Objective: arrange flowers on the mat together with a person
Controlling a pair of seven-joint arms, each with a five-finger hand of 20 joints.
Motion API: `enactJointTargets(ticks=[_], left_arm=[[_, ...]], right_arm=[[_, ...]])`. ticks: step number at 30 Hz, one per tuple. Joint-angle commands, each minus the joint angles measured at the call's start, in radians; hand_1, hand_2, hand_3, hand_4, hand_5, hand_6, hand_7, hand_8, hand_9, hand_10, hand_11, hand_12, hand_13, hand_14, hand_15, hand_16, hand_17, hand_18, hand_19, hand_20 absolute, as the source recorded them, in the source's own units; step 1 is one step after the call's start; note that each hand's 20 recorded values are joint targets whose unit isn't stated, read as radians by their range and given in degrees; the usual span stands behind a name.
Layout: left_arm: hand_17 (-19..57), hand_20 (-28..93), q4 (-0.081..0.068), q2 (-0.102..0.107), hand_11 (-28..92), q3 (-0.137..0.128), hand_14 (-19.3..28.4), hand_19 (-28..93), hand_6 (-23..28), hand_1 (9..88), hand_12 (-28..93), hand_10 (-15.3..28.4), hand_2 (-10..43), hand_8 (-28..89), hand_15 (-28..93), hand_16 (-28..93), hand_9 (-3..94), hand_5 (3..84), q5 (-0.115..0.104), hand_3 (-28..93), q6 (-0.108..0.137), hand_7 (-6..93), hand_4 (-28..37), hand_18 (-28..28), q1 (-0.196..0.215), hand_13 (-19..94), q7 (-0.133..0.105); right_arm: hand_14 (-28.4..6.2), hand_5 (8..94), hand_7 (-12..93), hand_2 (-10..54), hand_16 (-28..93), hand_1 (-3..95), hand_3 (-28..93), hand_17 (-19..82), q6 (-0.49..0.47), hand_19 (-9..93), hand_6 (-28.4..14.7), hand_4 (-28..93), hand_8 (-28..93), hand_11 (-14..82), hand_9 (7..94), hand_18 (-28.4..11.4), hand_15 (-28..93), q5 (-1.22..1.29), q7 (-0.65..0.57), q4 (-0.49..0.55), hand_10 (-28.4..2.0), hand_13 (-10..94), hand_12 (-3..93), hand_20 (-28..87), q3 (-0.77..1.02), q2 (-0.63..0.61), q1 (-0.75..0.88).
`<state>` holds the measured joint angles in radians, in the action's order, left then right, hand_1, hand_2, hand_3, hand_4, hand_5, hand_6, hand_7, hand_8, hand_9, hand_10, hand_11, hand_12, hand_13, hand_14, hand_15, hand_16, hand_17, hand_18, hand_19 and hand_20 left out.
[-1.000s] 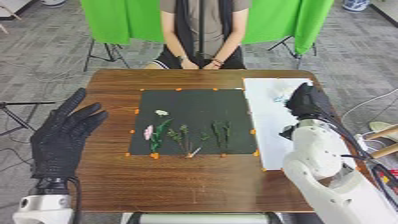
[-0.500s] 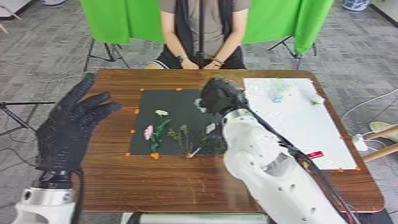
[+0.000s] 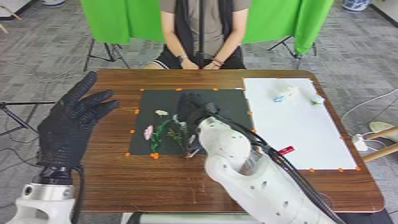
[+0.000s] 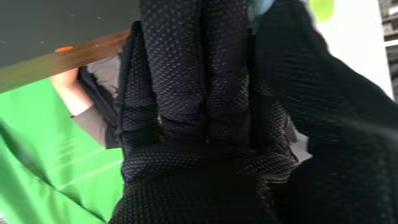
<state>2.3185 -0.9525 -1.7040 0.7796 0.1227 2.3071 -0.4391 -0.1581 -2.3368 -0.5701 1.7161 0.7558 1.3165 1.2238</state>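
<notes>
Stems (image 3: 175, 134) half hidden by right hand (image 3: 192, 106); can't tell its grip; left hand (image 3: 67, 131) released.

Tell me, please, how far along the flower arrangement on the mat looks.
It looks partway. Already on the black mat are a pink flower, a white flower and leafy green stems. The right hand, over the mat, seems to hold a pale blue item. Probably left to place: two small pale pieces on the white sheet.

Brown wooden table (image 3: 115, 187), dark mat (image 3: 233, 102), white sheet (image 3: 302, 127) beside it, orange markers (image 3: 155, 155) along edges
</notes>
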Motion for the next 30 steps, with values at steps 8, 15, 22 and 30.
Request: enactJointTargets(ticks=[8,15,22,30], left_arm=[[-4.7,-9,0.0,-0.005,22,-0.007,28.2,67,6.4,18.4,12,20.8,5.2,-8,50,-9,36.9,34.7,-0.007,74,0.003,7.6,-28.3,28.4,0.013,28,0.027],[-4.7,-9,0.0,-0.009,22,-0.002,28.3,67,6.5,19.0,12,20.9,5.1,-8,50,-9,36.9,34.7,-0.005,75,0.001,7.7,-28.3,28.4,0.006,29,0.039],[-4.7,-9,0.009,-0.019,22,-0.007,28.3,67,6.7,19.4,12,20.9,5.3,-8,50,-9,36.9,34.6,-0.009,75,0.018,7.7,-28.3,28.4,0.037,29,0.044],[-4.7,-9,0.0,-0.031,22,-0.016,28.3,67,6.7,19.5,12,20.9,5.4,-8,50,-9,36.9,34.7,-0.039,74,0.061,7.8,-28.3,28.4,0.087,29,0.035]], right_arm=[[-8.8,64.0,15,-9.5,10,39.9,77,21,-0.183,84,1.3,-28,-13,35.9,75.5,-18.1,65,-0.079,-0.011,0.007,-11.6,68,16.7,2,0.017,0.037,0.0],[-9.3,62.0,15,-9.5,9,38.2,77,20,-0.193,83,0.5,-28,-14,36.7,73.2,-18.1,66,-0.099,-0.005,0.011,-12.2,67,16.1,3,0.022,0.05,-0.001],[-9.7,61.3,15,-9.5,9,37.4,77,19,-0.196,82,0.3,-28,-14,36.5,72.5,-18.2,66,-0.057,0.018,0.103,-12.7,66,15.6,4,0.11,0.051,0.071],[-13.7,59.1,14,-6.2,6,29.4,78,15,0.01,72,-0.8,-28,-14,26.3,67.9,-18.5,56,0.514,0.005,0.306,-15.2,60,13.1,5,0.374,-0.01,0.263]])
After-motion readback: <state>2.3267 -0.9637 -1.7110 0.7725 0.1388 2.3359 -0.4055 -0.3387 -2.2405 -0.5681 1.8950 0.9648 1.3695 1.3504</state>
